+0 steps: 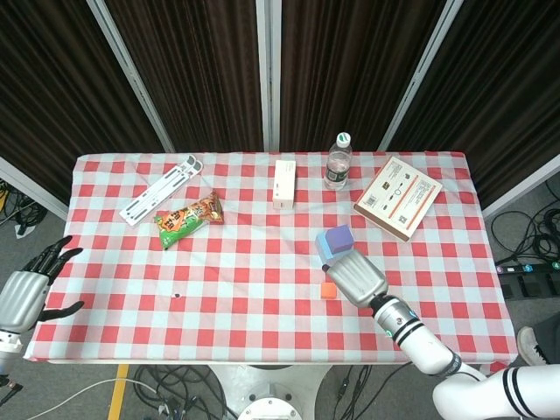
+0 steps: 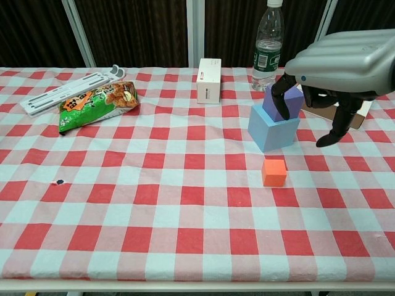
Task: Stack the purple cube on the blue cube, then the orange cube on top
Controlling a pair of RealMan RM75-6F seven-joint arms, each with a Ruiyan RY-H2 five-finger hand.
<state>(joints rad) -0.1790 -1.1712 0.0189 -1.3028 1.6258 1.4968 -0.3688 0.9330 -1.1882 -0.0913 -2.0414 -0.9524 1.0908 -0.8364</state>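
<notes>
While the purple cube (image 2: 287, 102) sits on top of the blue cube (image 2: 272, 128), the orange cube (image 2: 274, 172) lies alone on the checked tablecloth (image 2: 154, 203), just in front of that two-block stack and apart from it. Above and slightly to the right of the orange cube hangs the right hand (image 2: 336, 69), palm down, holding nothing; its dark fingers (image 2: 336, 126) point downward and stand apart, one of them crossing in front of the purple cube in the chest view. Whether that finger touches the cube cannot be told. In the head view the same right hand (image 1: 354, 276) covers part of the blue cube (image 1: 324, 248), with the purple cube (image 1: 338, 238) showing just beyond its fingers and the orange cube (image 1: 327, 290) just beside its near edge.

Behind the fingers, further from the robot, stand a water bottle (image 2: 268, 38) and a small white box (image 2: 209, 81); a flat printed carton (image 1: 398, 197) lies to the right of the bottle. Well to the left of the fingers lie a snack bag (image 2: 95, 105) and a white folding stand (image 2: 68, 90).

The left hand (image 1: 26, 289) shows only in the head view, off the table's near left corner, empty, with its fingers spread wide.
</notes>
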